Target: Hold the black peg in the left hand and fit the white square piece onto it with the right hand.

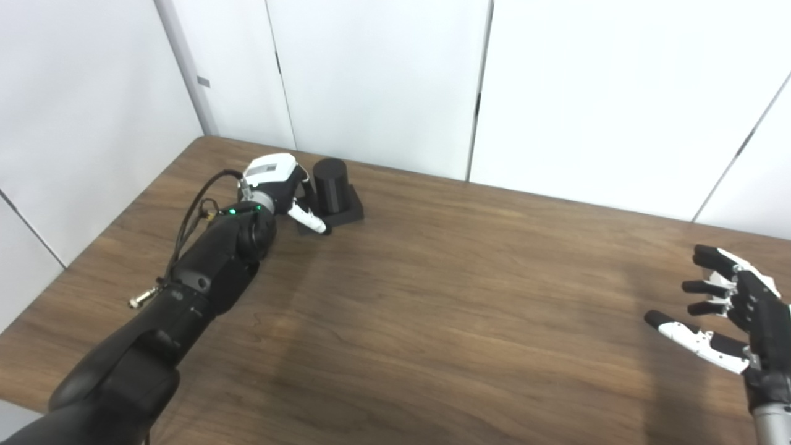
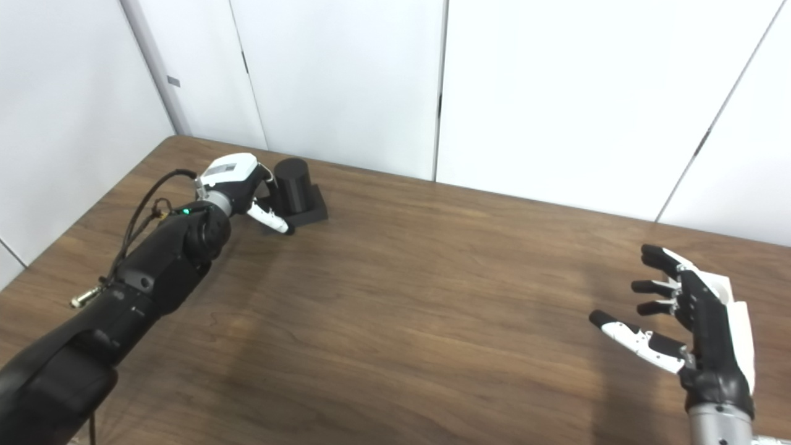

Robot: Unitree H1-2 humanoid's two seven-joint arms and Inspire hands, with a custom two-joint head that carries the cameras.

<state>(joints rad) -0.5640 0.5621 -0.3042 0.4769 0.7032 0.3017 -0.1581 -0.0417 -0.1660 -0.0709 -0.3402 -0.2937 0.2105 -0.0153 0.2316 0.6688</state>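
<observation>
the left hand (image 1: 281, 185) sits against the black peg (image 1: 330, 185) at the far left of the table (image 1: 432, 309); whether it grips, i cannot tell. the right hand (image 2: 692, 321) hangs spread and empty, near right. a white piece shows partly behind it. a loose hold could tip the peg.

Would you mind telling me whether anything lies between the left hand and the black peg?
Nothing visible does: the left hand is already beside the black peg, its fingers at the peg's square base on the table.

Paired head views, down over table (image 1: 432, 296)
</observation>
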